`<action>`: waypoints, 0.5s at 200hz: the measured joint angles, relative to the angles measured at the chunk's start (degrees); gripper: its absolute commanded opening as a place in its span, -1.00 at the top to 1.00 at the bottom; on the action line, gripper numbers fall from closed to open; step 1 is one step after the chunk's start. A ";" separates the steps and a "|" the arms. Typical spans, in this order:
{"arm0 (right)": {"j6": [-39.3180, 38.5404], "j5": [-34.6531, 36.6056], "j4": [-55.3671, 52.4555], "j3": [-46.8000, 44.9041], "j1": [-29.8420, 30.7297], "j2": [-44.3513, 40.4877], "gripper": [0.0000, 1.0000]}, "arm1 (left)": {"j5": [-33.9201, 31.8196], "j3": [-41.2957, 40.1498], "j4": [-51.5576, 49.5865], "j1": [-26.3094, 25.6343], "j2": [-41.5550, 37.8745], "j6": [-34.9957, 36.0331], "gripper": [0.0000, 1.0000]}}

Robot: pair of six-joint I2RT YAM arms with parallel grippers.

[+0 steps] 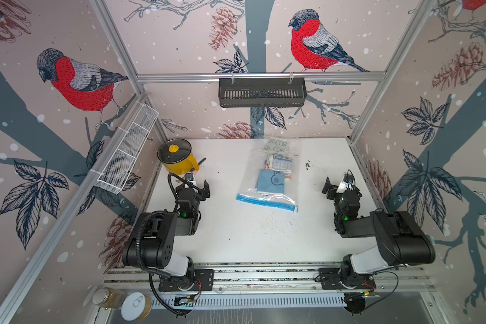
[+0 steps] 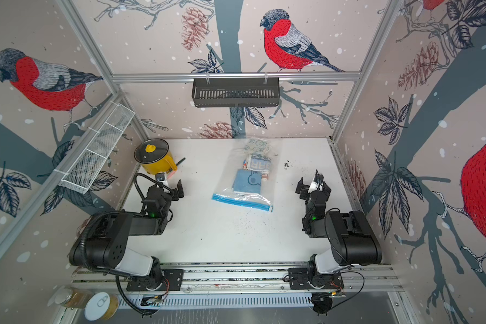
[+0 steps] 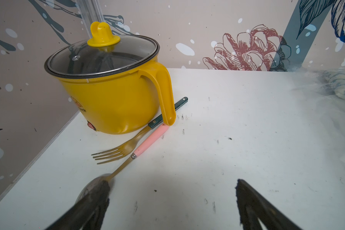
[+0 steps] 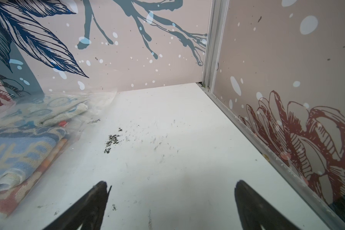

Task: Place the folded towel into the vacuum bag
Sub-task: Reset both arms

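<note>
A: Top views first. Where is the towel?

B: In both top views the bag lies flat on the table. The blue towel is inside it, just behind the zip. A patterned towel sits deeper in the bag.

A: And the arms?

B: The left gripper is well to the bag's left and the right gripper well to its right. Both have their jaws apart and hold nothing. A pot stands further to the bag's left.

A: Left wrist?

B: The left gripper is spread wide with nothing between the jaws. It faces the pot, a fork and a spoon. One fingertip overlaps the spoon's bowl, and I cannot tell whether it touches. The bag is only a blur at the edge.

A: Right wrist?

B: The right gripper is also wide apart, over bare table beside the bag. The patterned towel shows through the plastic.

A: So what is the step?

B: I judge the placing done, or nearly. Check that the towel's near edge is clear of the zip. If it needs a nudge, one gripper should pin the bag by the zip. The other should then push the towel in low and flat from the zip side. That should stop the slick plastic sliding and the fold opening.
</note>
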 measured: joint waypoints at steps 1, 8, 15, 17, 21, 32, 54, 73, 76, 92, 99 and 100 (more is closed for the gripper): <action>0.00 0.00 0.00 0.00 0.00 0.00 -0.99 | 0.00 0.00 0.00 0.00 0.00 0.00 -0.96; 0.00 0.04 -0.04 0.00 0.00 0.00 -0.99 | 0.00 0.00 0.00 0.00 -0.04 0.00 -0.96; 0.00 0.11 -0.04 0.02 0.00 0.00 -0.99 | 0.00 0.02 0.00 0.00 -0.04 -0.02 -0.96; 0.00 0.11 -0.04 0.02 0.00 0.00 -0.99 | 0.00 0.02 0.00 0.00 -0.07 -0.04 -0.96; 0.00 0.15 -0.04 0.02 0.00 0.00 -0.99 | 0.00 0.04 0.00 0.00 -0.07 -0.11 -0.96; 0.00 0.22 -0.04 0.04 0.00 0.00 -0.99 | 0.00 0.11 -0.02 0.00 -0.07 -0.17 -0.96; 0.00 0.22 -0.04 0.09 0.00 0.00 -0.99 | 0.00 0.28 -0.02 0.00 -0.09 -0.17 -0.96; 0.00 0.22 -0.07 0.11 0.00 0.00 -0.99 | 0.00 0.37 -0.02 0.00 -0.09 -0.20 -0.96; 0.00 0.22 -0.07 0.11 0.00 0.00 -0.99 | 0.00 0.39 -0.02 0.00 -0.09 -0.20 -0.97; 0.00 0.22 -0.09 0.11 0.00 0.00 -0.99 | 0.00 0.44 -0.02 0.00 -0.09 -0.20 -0.97; 0.00 0.22 -0.09 0.11 0.00 0.00 -0.99 | 0.00 0.44 -0.02 0.00 -0.09 -0.24 -0.96; 0.00 0.22 -0.09 0.11 0.00 0.00 -0.99 | 0.00 0.44 -0.02 0.00 -0.09 -0.24 -0.96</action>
